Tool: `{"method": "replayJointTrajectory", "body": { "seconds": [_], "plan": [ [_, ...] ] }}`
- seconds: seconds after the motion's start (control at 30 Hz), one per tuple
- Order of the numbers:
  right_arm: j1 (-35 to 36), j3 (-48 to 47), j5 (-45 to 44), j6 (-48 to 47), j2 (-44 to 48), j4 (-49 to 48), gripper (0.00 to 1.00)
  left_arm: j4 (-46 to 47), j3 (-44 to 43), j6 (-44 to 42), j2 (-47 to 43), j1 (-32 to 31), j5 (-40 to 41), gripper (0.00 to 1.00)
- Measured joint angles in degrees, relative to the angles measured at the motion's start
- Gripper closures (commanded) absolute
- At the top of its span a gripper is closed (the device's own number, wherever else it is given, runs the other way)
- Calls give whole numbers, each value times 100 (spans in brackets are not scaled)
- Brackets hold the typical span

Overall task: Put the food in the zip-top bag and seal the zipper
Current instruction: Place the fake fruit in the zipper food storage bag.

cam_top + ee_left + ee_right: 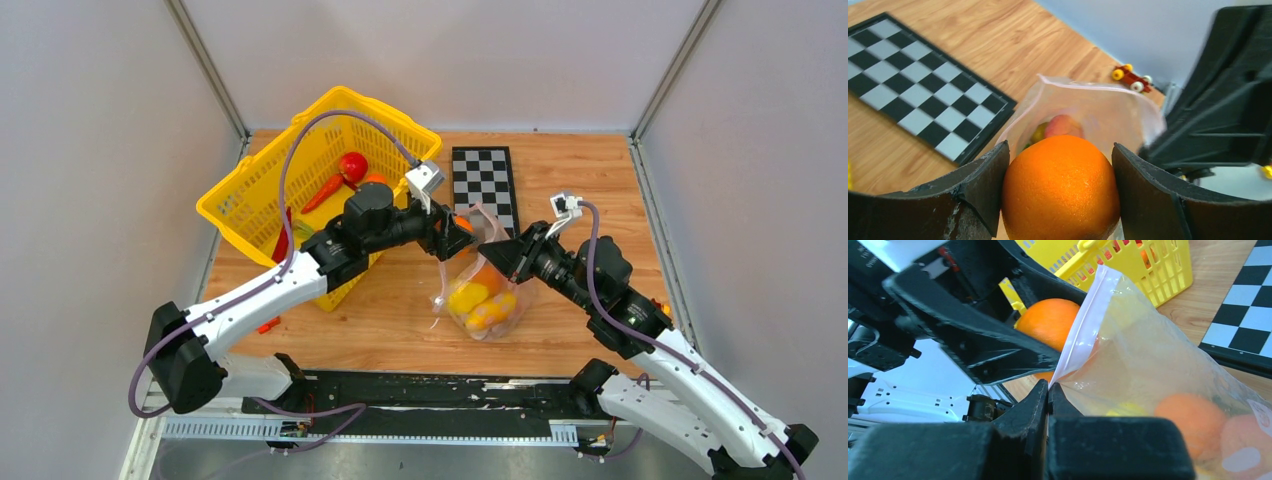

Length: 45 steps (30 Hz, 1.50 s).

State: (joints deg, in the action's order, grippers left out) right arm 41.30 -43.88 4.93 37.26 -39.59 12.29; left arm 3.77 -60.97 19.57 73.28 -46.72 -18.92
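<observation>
My left arm reaches from the near left corner across the wooden desk, with the forearm running toward the centre. The left tool is grasping a round orange toy fruit, one curved finger against each side, just beside the open mouth of the clear crinkly plastic zip-top bag.

My right arm comes in from the near right. The right tool is clenched on the bag's mouth edge, pinching the pale pinkish press-seal strip and holding that edge up. The bag stands on the desk between the two arms, near the black-and-white checkerboard. Yellow and orange toy pieces lie inside it.

The overhead view shows the yellow plastic basket beside my left forearm, with red pieces in it. The left wrist view shows a small red wheeled toy by the desk's edge. Only the right wrist view shows the pinch itself, with the fingers closed flat together on the plastic.
</observation>
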Motion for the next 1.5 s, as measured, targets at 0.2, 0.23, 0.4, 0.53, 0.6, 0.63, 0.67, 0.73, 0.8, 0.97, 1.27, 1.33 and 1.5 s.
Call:
{"method": "replayJointTrajectory", "body": {
  "seconds": [0.2, 0.23, 0.4, 0.53, 0.6, 0.63, 0.67, 0.73, 0.8, 0.97, 1.27, 1.33, 1.5],
  "plan": [
    [13, 0, 120, 7, 4, -105, 100, -313, 7, -144, 24, -107, 658, 53],
    [15, 0, 127, 7, 4, -107, 100, -302, 11, -151, 24, -118, 660, 53],
    [15, 0, 146, 7, 4, -107, 100, 101, 107, 2, 24, -160, 420, 52],
    [15, 0, 144, 11, 4, -107, 100, 494, 243, 271, 24, -162, 205, 52],
    [15, 0, 144, 15, 7, -107, 100, 586, 258, 415, 26, -164, 236, 52],
    [15, 0, 144, 17, 7, -109, 100, 647, 282, 562, 26, -164, 363, 52],
    [15, 0, 149, 22, 13, -116, 100, 704, 315, 662, 26, -166, 455, 53],
    [15, 2, 164, 46, 33, -142, 100, 1062, 551, 960, 26, -168, 632, 53],
    [15, 2, 168, 61, 61, -179, 100, 1314, 796, 1191, 35, -164, 691, 52],
    [15, 13, 164, 61, 85, -203, 100, 1873, 1029, 1486, 114, -166, 378, 52],
    [15, 68, 205, 63, 63, -321, 100, 2011, 1086, 1287, 72, -201, 345, 52],
    [15, 68, 229, 66, 63, -328, 100, 1561, 1060, 1064, 57, -243, 682, 51],
    [15, 87, 251, 127, 63, -348, 100, 1095, 1051, 855, 48, -249, 997, 50]
  ]
}}
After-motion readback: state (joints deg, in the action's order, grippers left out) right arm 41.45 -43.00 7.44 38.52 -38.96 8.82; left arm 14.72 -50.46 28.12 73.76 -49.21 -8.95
